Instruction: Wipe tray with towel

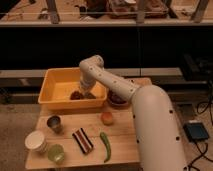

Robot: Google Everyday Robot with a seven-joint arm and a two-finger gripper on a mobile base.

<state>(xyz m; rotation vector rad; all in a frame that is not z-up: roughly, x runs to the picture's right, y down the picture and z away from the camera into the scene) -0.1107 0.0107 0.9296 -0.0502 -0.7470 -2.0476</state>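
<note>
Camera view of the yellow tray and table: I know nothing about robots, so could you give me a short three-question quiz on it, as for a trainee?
1. True or false: the gripper is down inside the tray.
2. What lies just right of the striped slab? A) green pepper B) spoon C) bottle
3. Fill in: the orange fruit sits in front of a dark-red ____.

Key: 1 true; 2 A; 3 bowl.
</note>
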